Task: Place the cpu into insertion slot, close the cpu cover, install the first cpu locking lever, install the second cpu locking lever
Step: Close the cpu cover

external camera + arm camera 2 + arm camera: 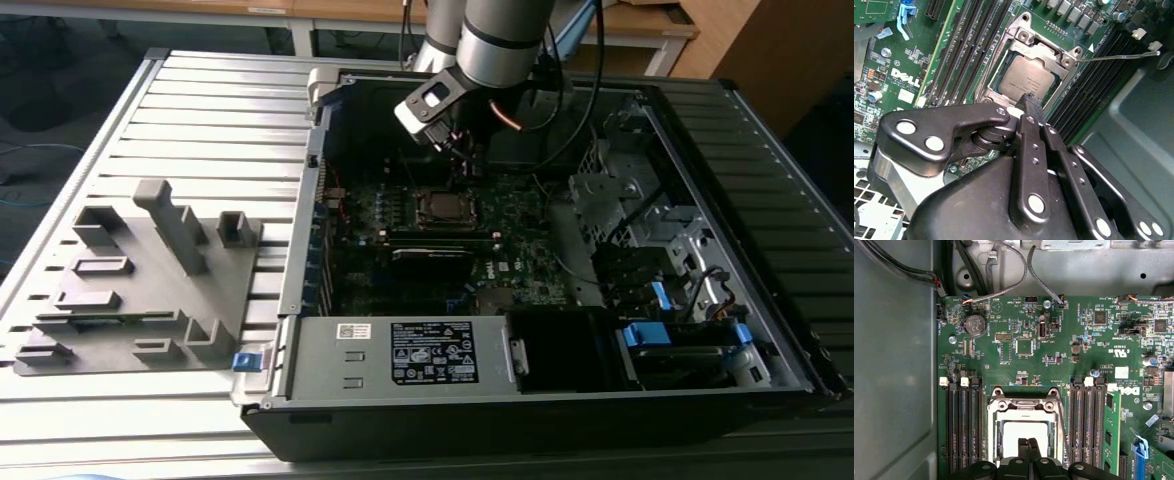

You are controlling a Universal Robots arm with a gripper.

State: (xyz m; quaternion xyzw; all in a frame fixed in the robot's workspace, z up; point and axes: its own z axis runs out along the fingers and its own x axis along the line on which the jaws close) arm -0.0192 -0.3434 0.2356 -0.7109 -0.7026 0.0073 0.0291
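The cpu (1026,80) already lies in its socket, far in the open computer case (467,430) on the bench (200,100). The cpu cover (1046,49) looks folded down around it. One thin locking lever (1114,57) juts out free, so I'd judge the latching is left. The hand (1028,444) hangs over the chip, fingers pinched together on nothing; I cannot tell whether they touch it.
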